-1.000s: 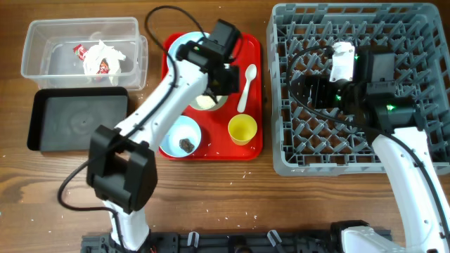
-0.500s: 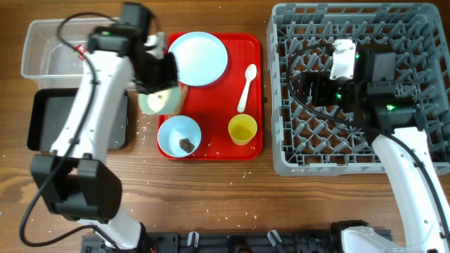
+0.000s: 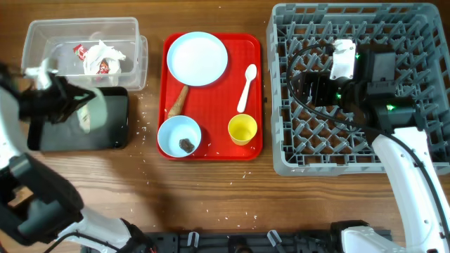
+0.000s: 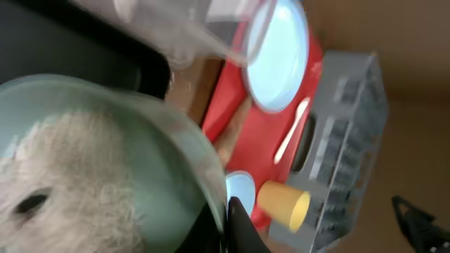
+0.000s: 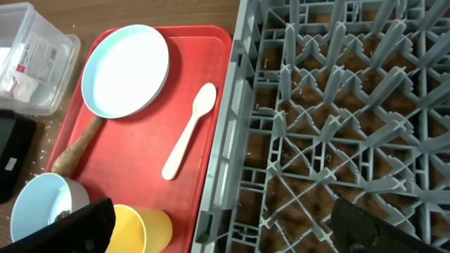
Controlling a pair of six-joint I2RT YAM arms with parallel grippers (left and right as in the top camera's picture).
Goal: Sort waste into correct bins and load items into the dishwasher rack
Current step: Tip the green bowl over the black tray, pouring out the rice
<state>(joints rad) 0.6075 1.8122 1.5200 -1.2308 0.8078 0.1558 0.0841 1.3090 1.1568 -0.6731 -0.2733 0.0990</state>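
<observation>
My left gripper [image 3: 79, 109] is shut on the rim of a pale bowl [image 3: 95, 112], held tilted on its side over the black tray bin [image 3: 63, 133]. In the left wrist view the fingers [image 4: 235, 225] pinch the bowl's [image 4: 162, 161] rim, and white rice [image 4: 63, 183] lies inside. The clear tub bin [image 3: 42, 42] holds crumpled wrappers [image 3: 100, 57]. On the red tray [image 3: 214, 112] sit a plate [image 3: 198, 58], a brown cone [image 3: 177, 102], a spoon [image 3: 246, 88], a yellow cup [image 3: 242, 129] and a bowl [image 3: 169, 137] with a dark lump [image 3: 186, 144]. My right gripper [image 3: 304, 90] hangs open over the rack [image 3: 365, 28].
Rice grains are scattered on the wood around the black tray and in front of the red tray. In the right wrist view the rack [image 5: 337, 119] fills the right side, with the cup [image 5: 140, 228] and spoon [image 5: 188, 130] beside its left wall.
My left arm has carried the rice bowl from the red tray leftward to above the black tray and tipped it. The brown cone now shows. The right arm has not moved.
</observation>
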